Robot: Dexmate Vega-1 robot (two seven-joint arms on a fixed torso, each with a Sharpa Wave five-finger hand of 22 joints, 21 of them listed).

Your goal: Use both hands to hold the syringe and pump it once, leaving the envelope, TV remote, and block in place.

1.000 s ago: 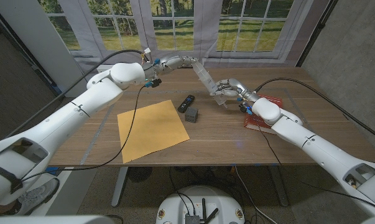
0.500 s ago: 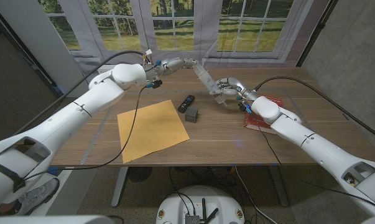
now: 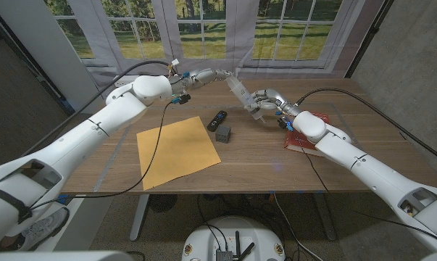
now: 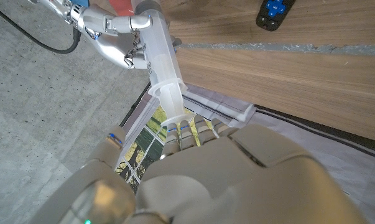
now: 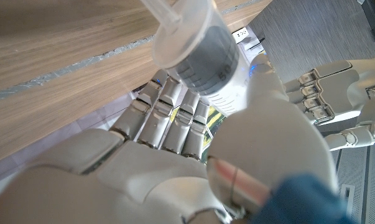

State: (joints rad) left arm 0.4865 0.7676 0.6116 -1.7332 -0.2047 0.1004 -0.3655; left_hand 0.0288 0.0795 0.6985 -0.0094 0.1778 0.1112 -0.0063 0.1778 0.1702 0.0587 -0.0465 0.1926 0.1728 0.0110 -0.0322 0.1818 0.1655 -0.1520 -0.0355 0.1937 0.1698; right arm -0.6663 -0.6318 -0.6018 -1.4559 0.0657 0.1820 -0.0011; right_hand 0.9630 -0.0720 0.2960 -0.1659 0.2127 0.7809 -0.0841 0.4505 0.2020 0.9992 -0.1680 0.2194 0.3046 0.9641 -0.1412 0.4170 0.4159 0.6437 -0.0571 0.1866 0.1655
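Both arms: glossy white rounded shells, segmented, dark seams at joints. Left arm [image 3: 95, 127] carries black cable looping from shoulder area toward wrist; black band near 8 o'clock of head view. Right arm [image 3: 363, 167] carries matching black cable arcing over forearm. Left hand [image 3: 207, 75] and right hand [image 3: 265, 100]: silver-grey metallic segmented fingers. Right wrist: blue patch, small red and blue fittings. Right wrist view: pale grey palm shell, ribbed metal fingers [image 5: 175, 118], blue indicator light.

TV remote [image 3: 217, 119] & block [image 3: 223, 133] sit near under raised syringe [image 3: 240, 93]; bare table [image 3: 276, 163] nearer robot.
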